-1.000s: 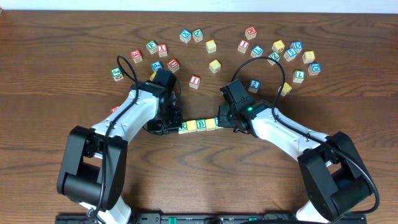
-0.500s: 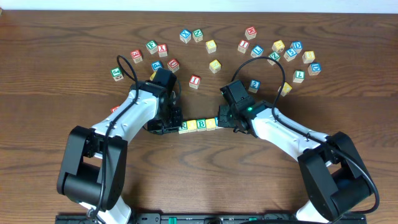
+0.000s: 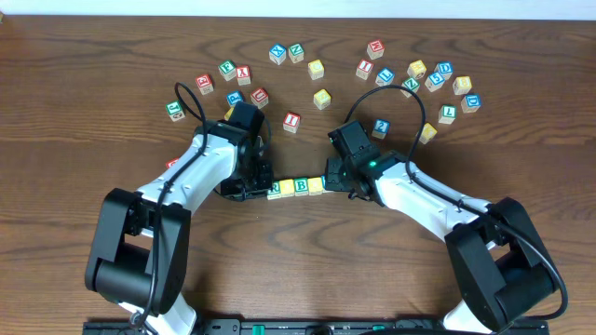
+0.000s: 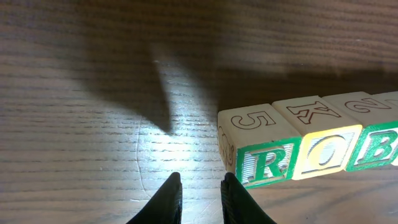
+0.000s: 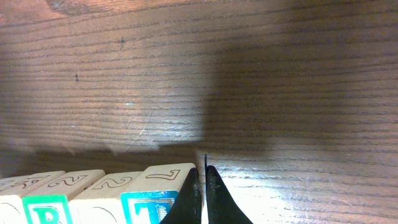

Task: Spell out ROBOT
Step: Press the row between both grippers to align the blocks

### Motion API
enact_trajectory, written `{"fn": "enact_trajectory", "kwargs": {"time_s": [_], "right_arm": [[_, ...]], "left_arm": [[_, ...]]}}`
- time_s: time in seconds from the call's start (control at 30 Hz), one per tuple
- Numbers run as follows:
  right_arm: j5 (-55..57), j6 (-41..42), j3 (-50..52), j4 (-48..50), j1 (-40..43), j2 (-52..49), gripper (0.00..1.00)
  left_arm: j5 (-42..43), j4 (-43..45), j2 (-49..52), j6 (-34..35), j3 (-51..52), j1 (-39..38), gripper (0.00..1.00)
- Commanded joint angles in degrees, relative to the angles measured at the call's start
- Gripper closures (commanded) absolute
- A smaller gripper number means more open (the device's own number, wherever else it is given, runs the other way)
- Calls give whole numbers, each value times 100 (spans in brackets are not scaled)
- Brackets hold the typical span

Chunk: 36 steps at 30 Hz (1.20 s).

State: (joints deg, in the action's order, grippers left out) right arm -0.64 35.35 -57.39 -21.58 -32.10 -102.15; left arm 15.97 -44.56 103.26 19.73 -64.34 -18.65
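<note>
Overhead: the ROBOT row [image 3: 298,186] lay at mid-bench [image 3: 298,279], running from 9 to 3 o'clock between the two arms.

Left wrist view: R cube [image 4: 264,163], O cube [image 4: 323,152] and B cube [image 4: 379,146] stood touching side by side, with their letters on the camera-facing sides. Their tops carried outlined characters.

Right wrist view: T cube [image 5: 149,205] closed the 3 o'clock end. A further cube [image 5: 96,196] sat between it and the B, and its front was not readable.

Left fingers [image 4: 169,199]: slightly apart with nothing between them, tips low over bare wood just beside the R cube at its 9 o'clock side, not touching it.

Right fingers [image 5: 193,196]: pressed together and empty, at the 3 o'clock edge of the T cube. Contact could not be told.

Loose cubes [image 3: 416,69] were scattered across the far bench at 12 o'clock, well apart from the row.
</note>
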Motion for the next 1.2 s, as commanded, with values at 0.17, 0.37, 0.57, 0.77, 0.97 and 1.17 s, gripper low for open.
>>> {"fn": "enact_trajectory", "kwargs": {"time_s": [0.17, 0.37, 0.57, 0.77, 0.97, 1.17], "right_arm": [[-59, -68, -90, 11, -96, 155, 99], [-61, -68, -90, 7, -96, 155, 99], [-61, -68, -90, -4, -98, 155, 99], [-61, -68, -90, -9, -101, 155, 99], [-61, -68, -90, -24, -103, 155, 99], [-59, -68, -90, -26, -101, 155, 99]], "left_arm": [[7, 33, -127, 50, -127, -9, 78], [4, 103, -127, 28, -127, -9, 78], [-13, 138, -127, 28, -127, -9, 78], [-13, 157, -127, 28, -127, -9, 78], [-15, 162, -127, 4, -127, -9, 78], [-15, 160, -127, 4, -127, -9, 78]]}}
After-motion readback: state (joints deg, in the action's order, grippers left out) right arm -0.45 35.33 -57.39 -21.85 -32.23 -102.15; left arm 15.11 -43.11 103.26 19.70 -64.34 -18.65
